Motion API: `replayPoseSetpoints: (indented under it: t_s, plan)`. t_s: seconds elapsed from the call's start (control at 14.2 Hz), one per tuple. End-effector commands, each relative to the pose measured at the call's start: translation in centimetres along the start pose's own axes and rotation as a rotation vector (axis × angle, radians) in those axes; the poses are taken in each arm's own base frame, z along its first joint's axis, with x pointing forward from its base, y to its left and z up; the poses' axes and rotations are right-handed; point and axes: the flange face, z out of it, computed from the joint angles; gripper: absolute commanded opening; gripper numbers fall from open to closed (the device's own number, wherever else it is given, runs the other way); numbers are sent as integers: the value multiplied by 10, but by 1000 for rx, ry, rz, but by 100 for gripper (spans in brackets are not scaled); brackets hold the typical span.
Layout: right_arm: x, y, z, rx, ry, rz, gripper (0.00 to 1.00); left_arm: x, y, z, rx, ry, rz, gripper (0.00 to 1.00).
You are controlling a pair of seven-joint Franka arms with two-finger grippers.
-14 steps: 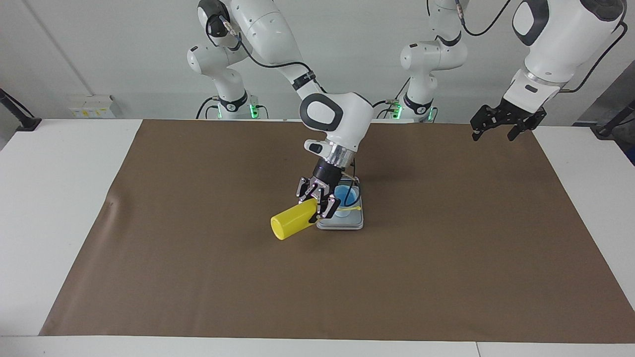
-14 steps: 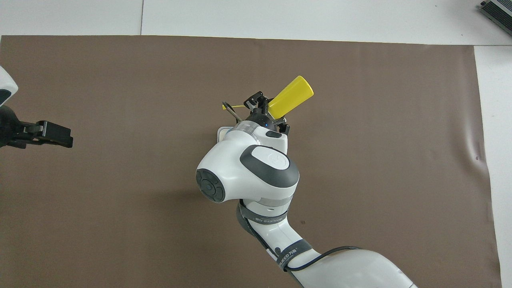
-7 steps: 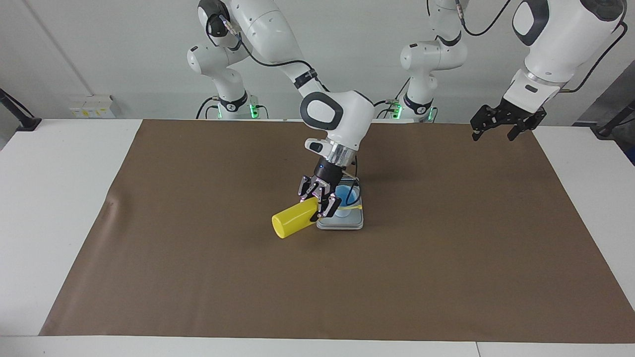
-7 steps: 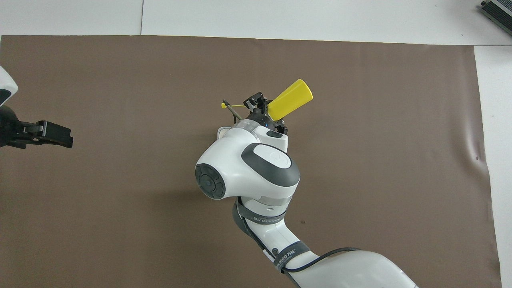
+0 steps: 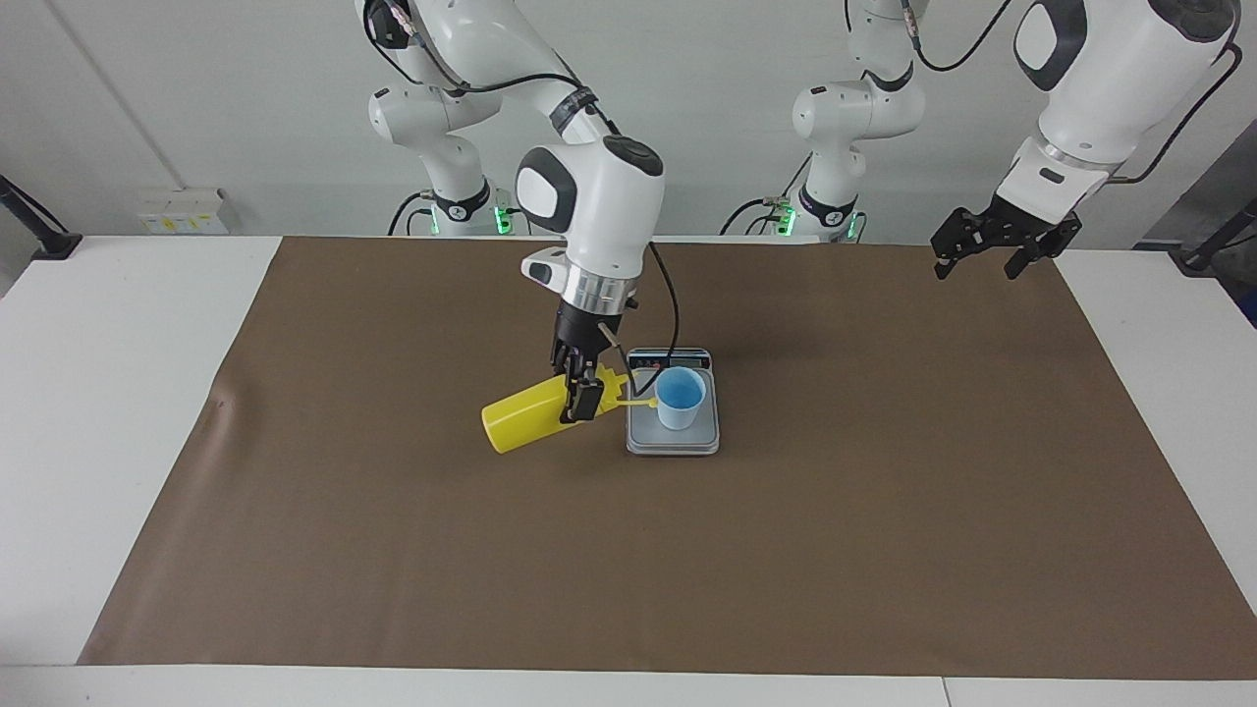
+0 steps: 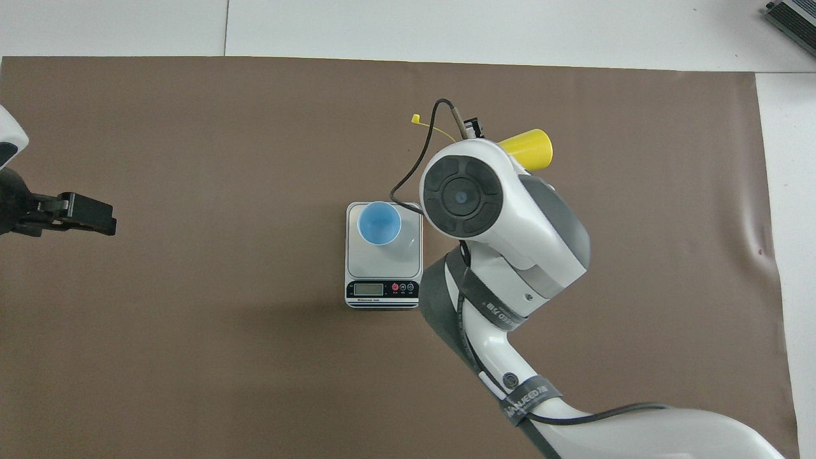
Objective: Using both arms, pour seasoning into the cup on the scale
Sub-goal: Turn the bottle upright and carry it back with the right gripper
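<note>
A small light blue tapered cup point(image 5: 680, 398) stands upright on the grey weighing plate of a flat silver-grey kitchen scale point(image 5: 674, 437), at the middle of the frame in both views. Seen from overhead, the cup point(image 6: 379, 223) shows a brighter blue inside, and nothing can be made out in it. It sits on the part of the plate farthest from the scale's point(image 6: 384, 262) dark display strip, which faces the robots.

The yellow plastic squeeze bottle point(image 5: 525, 419) is held tipped nearly on its side, just beside the scale toward the right arm's end of the counter point(image 5: 137, 324). Its flat base points toward the frame's left in the facing view and its nozzle end points toward the cup, stopping short of the rim. The small cap sticks out on its thin yellow tether by the right gripper's fingers, away from the cup.

The right end effector point(image 5: 579, 388) grips the bottle near its shoulder, fingers closed on it, pointing down.

The left end effector point(image 5: 997, 241) waits at the upper right of the facing view, raised over the brown mat point(image 5: 884, 530), fingers spread apart.
</note>
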Motion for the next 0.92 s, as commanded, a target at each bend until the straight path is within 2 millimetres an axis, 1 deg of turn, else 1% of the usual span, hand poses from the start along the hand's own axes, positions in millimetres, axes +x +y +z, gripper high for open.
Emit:
replayPoseSetpoints:
  t_s: [0.0, 0.14, 0.21, 0.28, 0.35, 0.49, 0.56, 0.63, 0.71, 0.85]
  plan:
    - [48, 5, -10, -62, -116, 64, 6, -8, -3, -1, -8, 11, -2, 100]
    - [90, 4, -4, -110, -221, 124, 4, -8, -3, 0, -8, 10, -2, 100]
    - [113, 4, 1, -132, -279, 151, 0, -8, -3, 0, -8, 8, -2, 100]
    - [137, 7, 6, -153, -342, 155, 0, -8, -3, 0, -8, 10, -2, 100]
    - [158, 9, 13, -164, -419, 156, 0, -8, -3, 0, -8, 8, -2, 100]
    - [205, 19, 33, -195, -557, 275, 0, -8, -3, -1, -8, 11, -2, 100]
    - [226, 24, 37, -207, -625, 319, 0, -8, -3, 0, -8, 8, -2, 100]
    - [241, 30, 43, -206, -683, 326, 0, -8, -3, 0, -8, 10, -2, 100]
    - [259, 39, 54, -214, -740, 352, 0, -8, -3, 0, -8, 10, -2, 100]
    - [287, 58, 82, -206, -876, 474, 0, -8, -3, 0, -8, 10, -2, 100]
